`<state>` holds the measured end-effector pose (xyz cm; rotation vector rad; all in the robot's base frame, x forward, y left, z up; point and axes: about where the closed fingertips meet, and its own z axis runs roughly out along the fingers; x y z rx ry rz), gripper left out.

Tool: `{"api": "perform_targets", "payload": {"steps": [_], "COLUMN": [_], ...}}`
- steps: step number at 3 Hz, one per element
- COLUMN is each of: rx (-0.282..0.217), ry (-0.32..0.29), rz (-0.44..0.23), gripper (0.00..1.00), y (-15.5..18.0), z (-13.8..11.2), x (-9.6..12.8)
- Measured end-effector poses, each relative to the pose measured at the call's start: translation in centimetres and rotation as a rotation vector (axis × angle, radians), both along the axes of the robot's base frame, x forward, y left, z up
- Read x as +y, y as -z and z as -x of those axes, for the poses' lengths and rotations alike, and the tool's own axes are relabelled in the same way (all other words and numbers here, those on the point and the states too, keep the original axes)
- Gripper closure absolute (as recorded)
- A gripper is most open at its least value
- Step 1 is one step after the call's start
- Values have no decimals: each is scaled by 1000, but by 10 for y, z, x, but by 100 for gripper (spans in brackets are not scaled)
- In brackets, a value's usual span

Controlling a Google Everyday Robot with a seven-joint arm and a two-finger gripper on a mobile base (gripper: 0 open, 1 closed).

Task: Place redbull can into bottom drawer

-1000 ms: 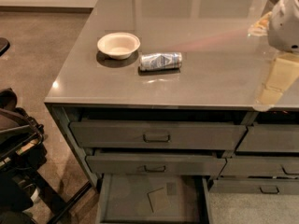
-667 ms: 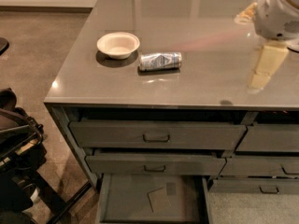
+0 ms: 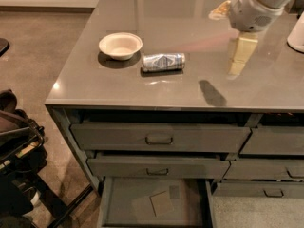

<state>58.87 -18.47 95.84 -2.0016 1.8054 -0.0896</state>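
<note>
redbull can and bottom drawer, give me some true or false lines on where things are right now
1. The can lies on its side on the counter. True.
2. The can sits inside the bowl. False: it lies on the counter beside the bowl.
3. The bottom drawer is pulled open. True.
4. The gripper is holding the can. False: it hangs over the counter further right in the view, apart from the can.
5. The bottom drawer already has the can in it. False: only a tan patch shows on its floor.
</note>
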Motion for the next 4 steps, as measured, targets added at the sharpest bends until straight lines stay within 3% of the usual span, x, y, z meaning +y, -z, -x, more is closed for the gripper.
{"api": "perform_targets", "payload": {"steps": [1, 3, 4], "rx": [8, 18, 22], "ry": [-49, -31, -53], "rz": [-59, -111, -210], "gripper": [0, 0, 0], "y": [11, 18, 25], "z": [-20, -25, -48], "x": [22, 27, 54]}}
